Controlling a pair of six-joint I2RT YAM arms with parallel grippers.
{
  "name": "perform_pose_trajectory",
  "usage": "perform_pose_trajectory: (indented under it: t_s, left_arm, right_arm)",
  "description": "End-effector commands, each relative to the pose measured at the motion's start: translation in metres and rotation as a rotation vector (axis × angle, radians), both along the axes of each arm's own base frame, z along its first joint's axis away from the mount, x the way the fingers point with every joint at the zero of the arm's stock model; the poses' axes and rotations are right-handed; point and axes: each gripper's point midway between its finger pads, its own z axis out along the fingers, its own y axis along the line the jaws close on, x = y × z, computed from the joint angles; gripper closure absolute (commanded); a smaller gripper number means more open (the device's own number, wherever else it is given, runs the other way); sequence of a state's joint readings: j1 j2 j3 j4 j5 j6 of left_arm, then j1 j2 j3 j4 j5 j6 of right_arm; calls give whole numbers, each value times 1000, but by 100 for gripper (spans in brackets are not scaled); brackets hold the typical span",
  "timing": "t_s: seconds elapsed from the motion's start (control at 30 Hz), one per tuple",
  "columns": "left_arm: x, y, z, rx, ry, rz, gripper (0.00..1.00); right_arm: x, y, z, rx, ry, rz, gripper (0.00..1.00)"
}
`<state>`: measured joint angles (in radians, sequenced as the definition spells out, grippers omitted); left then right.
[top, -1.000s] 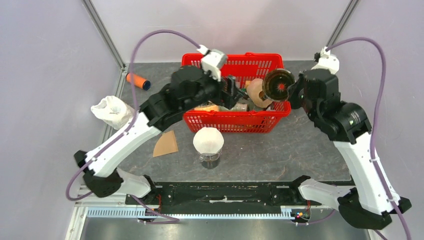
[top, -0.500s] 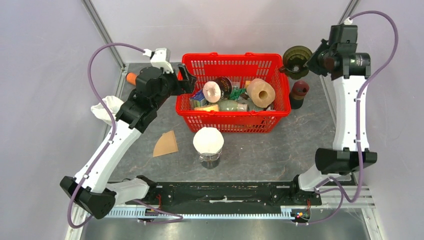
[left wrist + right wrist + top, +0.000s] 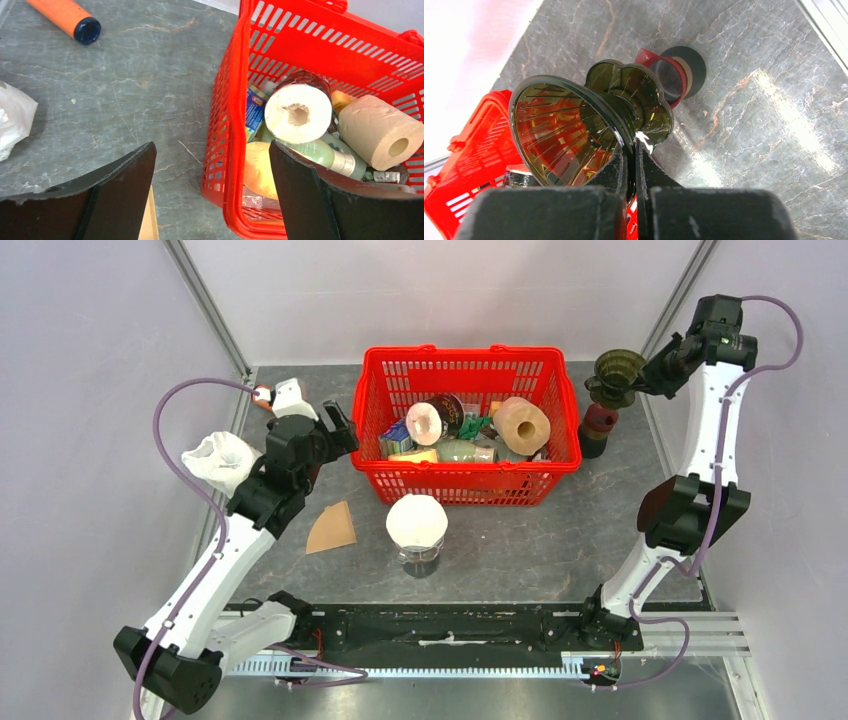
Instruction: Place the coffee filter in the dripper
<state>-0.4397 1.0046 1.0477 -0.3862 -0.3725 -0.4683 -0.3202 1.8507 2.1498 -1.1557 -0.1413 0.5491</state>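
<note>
Overhead, grey marbled tabletop (image 3: pixel 560 530), pale walls (image 3: pixel 100 340), left fingers (image 3: pixel 120 195) spread empty, right fingers (image 3: pixel 658 176) pinching dripper (image 3: pixel 559 135).

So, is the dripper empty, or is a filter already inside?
Empty. In the right wrist view the dripper shows bare ribs inside; the brown filter lies on the table.

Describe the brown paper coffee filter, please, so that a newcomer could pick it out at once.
Find the red basket in the middle. Just in front of its left corner the coffee filter lies flat on the grey tabletop, left of the white-capped glass. It alone is a thin tan paper wedge.
</note>
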Motion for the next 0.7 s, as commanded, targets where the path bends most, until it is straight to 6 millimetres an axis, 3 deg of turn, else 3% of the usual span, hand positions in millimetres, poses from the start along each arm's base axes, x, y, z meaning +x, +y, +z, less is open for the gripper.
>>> perform_pose_trajectory:
  t_s: [0.0,0.23,0.47,0.67]
  left_arm:
    - [-3,19,17,-40,-85,108,10]
    - [-1,18,4,-24,-49,108,9]
    - [-2,18,4,-25,-49,105,9]
    - [-2,18,3,-24,-47,105,9]
  right_arm:
    - [12,-3,-4,-22,-23,16,100]
    - [17,-11,-36,-17,35,2,100]
    - [27,-12,-59,-1,51,7,100]
    - [22,-14,-77,-1,85,-5,98]
